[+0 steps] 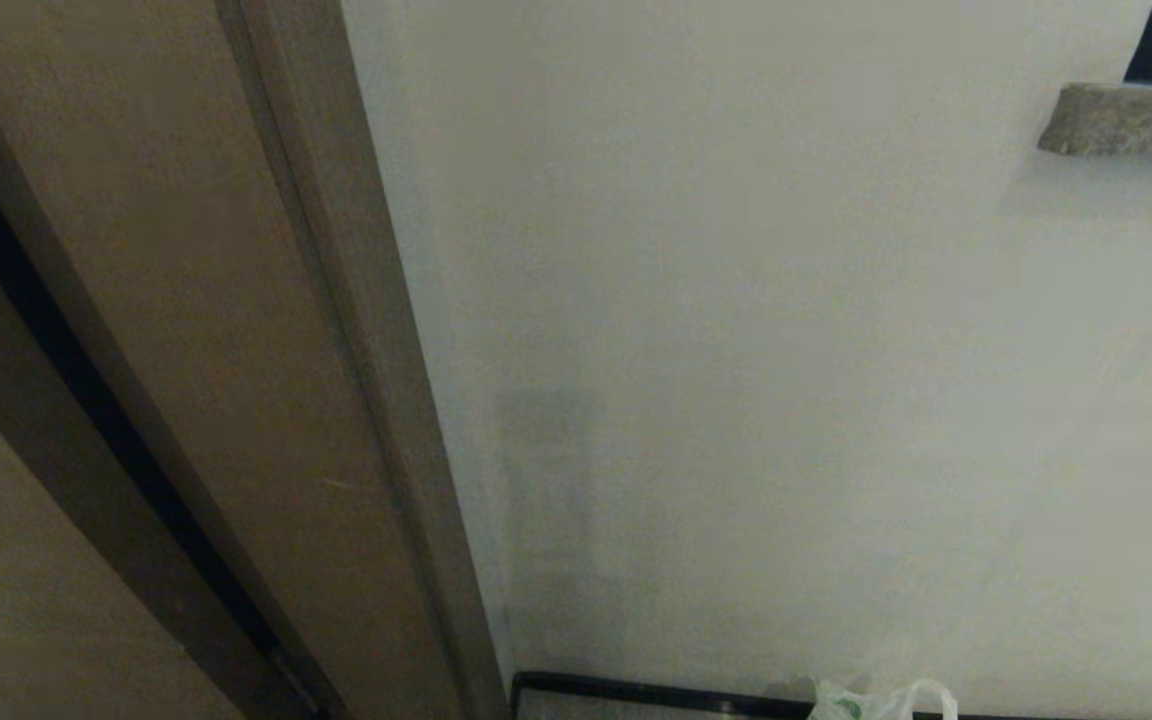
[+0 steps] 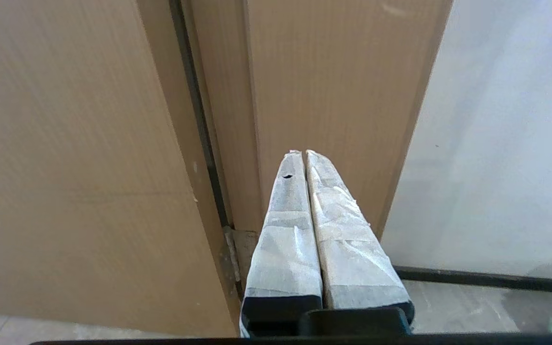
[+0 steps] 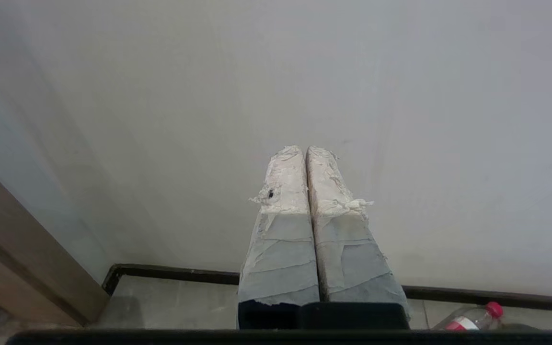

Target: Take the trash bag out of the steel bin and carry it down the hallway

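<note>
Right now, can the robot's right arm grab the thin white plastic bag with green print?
Probably not yet. The right gripper is shut and faces the bare white wall, while the bag sits low by the dark baseboard.

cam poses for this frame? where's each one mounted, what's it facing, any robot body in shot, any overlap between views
Head: on the robot's head, facing the white wall and brown door frame; trash bag peeks in at the bottom edge; no robot body.
Left wrist: behind the shut left gripper, facing the door frame, wall and dark baseboard.
Right wrist: behind the shut right gripper, facing wall, baseboard, floor tiles, a red-capped bottle.
Shared: door frame, wall and baseboard appear in all three.
</note>
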Controlling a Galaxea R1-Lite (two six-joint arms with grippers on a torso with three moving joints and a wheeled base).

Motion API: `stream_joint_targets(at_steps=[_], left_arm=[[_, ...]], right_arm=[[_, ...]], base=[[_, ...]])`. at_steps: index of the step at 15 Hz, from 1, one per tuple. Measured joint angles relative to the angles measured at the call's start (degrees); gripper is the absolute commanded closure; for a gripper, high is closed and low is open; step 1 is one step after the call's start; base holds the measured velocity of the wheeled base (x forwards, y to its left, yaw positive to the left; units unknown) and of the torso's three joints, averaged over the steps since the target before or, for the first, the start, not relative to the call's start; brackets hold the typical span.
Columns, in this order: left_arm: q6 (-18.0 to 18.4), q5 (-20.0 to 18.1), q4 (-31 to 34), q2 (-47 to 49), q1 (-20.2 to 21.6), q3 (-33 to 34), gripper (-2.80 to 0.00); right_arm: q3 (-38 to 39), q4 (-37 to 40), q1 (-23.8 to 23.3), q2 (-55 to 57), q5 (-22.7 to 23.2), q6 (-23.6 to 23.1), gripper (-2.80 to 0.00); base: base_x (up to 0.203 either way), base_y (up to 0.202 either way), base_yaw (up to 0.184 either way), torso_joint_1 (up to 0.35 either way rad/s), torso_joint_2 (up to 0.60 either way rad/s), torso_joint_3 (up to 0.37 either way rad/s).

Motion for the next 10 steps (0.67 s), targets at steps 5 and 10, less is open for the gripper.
stream_joint_targets(at_steps=[5,10], left_arm=[[0.06,0.00,-0.01,0.00,0.00,0.00,0.00],[0.04,-0.02,0.01,0.00,0.00,0.00,0.00]], right_arm=[[0.00,-0.02,0.00,0.00,-0.01,-0.22,0.00],[0.00,0.01,0.00,0.00,-0.02,-0.08,0.00]], base=[[0.000,0.000,0.000,0.000,0.00,0.008],[0.000,0.000,0.000,0.000,0.00,0.000]])
